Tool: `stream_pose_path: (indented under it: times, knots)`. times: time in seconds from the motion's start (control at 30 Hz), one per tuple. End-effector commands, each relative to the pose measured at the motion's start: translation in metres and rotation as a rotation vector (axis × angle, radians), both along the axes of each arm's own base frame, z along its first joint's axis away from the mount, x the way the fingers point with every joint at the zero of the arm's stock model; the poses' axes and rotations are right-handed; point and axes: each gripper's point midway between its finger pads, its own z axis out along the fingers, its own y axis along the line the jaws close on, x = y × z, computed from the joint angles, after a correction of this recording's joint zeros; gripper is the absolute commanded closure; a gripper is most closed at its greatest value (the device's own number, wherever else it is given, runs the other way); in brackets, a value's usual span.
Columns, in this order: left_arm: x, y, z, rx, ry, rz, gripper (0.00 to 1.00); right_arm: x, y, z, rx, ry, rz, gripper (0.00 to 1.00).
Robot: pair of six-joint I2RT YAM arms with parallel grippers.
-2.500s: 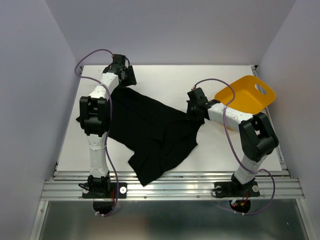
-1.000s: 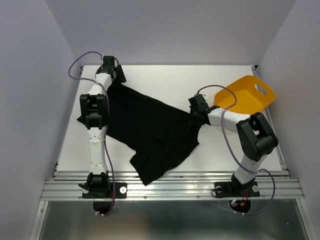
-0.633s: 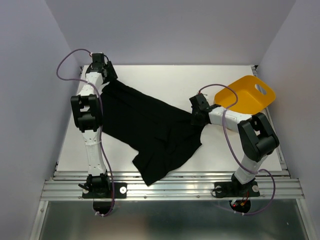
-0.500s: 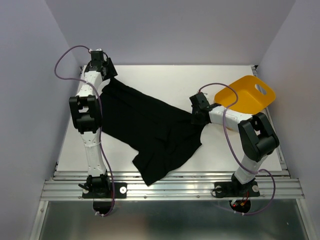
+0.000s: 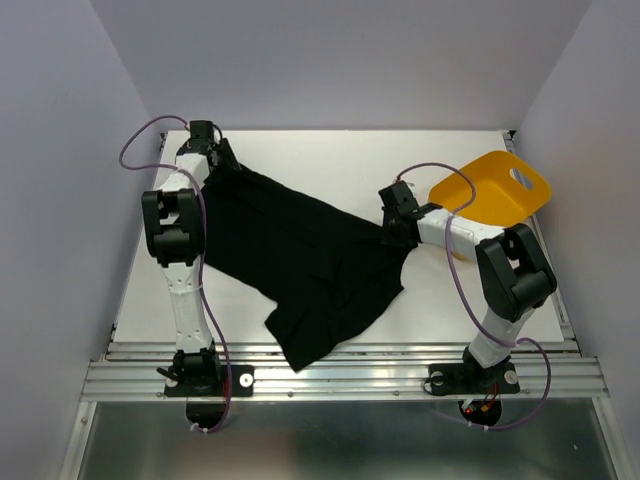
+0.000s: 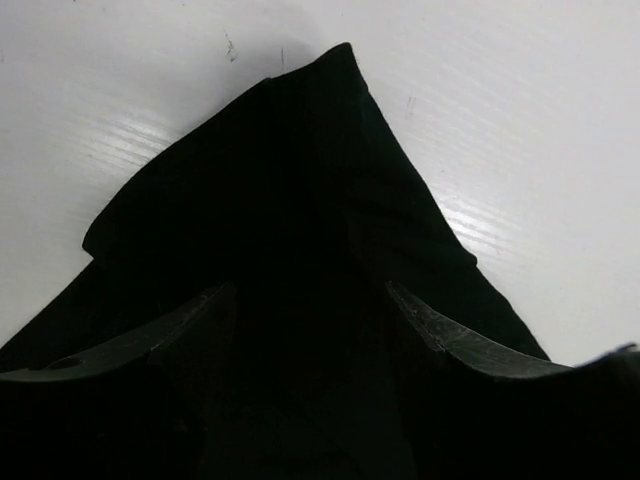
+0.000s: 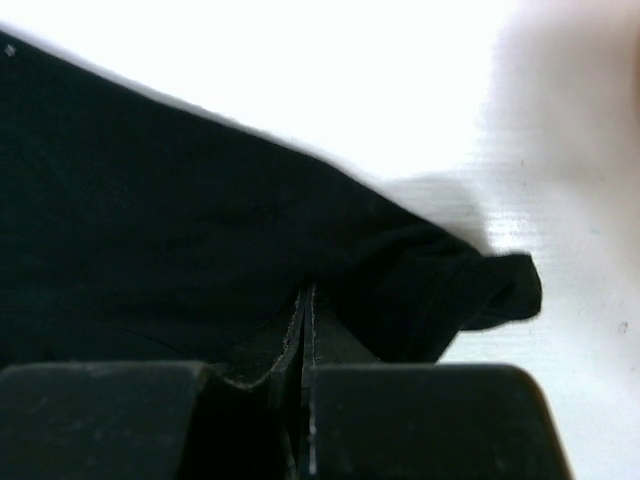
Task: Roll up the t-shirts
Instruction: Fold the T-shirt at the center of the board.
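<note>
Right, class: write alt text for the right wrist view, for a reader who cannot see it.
The right gripper, fingers shut, pinches a fold of the black t-shirt; the cloth's bunched end rests on the white table.

I work in a robotics lab test cell. Bare, pale walls [image 5: 350, 60] box in my white tabletop [image 5: 330, 160] along its far, left and right edges. An aluminium rail frame [image 5: 340, 378] runs along the near edge. My left arm base [image 5: 195, 375] and right arm base [image 5: 470, 380] are bolted to it.
</note>
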Motion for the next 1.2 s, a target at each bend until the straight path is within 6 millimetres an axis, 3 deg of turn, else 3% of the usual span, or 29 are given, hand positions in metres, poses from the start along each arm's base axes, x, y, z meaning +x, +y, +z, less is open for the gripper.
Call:
stream_pose_path:
  times: [0.0, 0.13, 0.23, 0.4, 0.5, 0.6, 0.7, 0.73, 0.83, 0.93, 1.07, 1.17]
  knots:
    - [0.002, 0.002, -0.005, 0.009, 0.002, 0.008, 0.30, 0.019, 0.005, 0.003, 0.017, -0.028, 0.001, 0.99]
    - [0.011, 0.003, -0.025, 0.022, 0.052, -0.008, 0.30, 0.029, -0.004, -0.017, 0.011, -0.008, -0.029, 0.99]
    - [0.013, 0.003, -0.032, 0.019, 0.064, -0.012, 0.30, 0.035, -0.005, -0.019, 0.010, -0.011, -0.034, 0.99]
    - [0.031, 0.002, -0.025, 0.014, 0.035, -0.018, 0.30, 0.052, -0.009, -0.030, -0.004, -0.010, -0.039, 0.99]
    - [0.040, 0.000, -0.014, 0.003, 0.011, -0.028, 0.30, 0.067, -0.008, -0.026, -0.001, -0.027, -0.036, 0.99]
    - [0.048, -0.001, 0.016, 0.006, -0.038, -0.038, 0.30, 0.079, 0.002, -0.007, 0.034, -0.067, -0.008, 0.99]
    - [0.050, -0.001, 0.065, 0.012, -0.117, -0.046, 0.30, 0.087, 0.013, 0.024, 0.082, -0.120, 0.031, 0.97]
    - [0.048, -0.002, 0.091, 0.016, -0.160, -0.047, 0.30, 0.089, 0.014, 0.038, 0.094, -0.144, 0.035, 0.96]
    - [0.035, 0.006, 0.130, 0.058, -0.207, -0.017, 0.29, 0.089, 0.023, 0.067, 0.148, -0.189, 0.063, 0.91]
    - [0.018, 0.015, 0.140, 0.093, -0.196, 0.021, 0.28, 0.085, 0.034, 0.085, 0.185, -0.213, 0.096, 0.84]
    - [-0.029, 0.043, 0.130, 0.171, -0.091, 0.141, 0.28, 0.067, 0.065, 0.117, 0.242, -0.274, 0.176, 0.79]
    - [-0.071, 0.068, 0.114, 0.191, -0.004, 0.241, 0.30, 0.051, 0.078, 0.122, 0.241, -0.277, 0.212, 0.76]
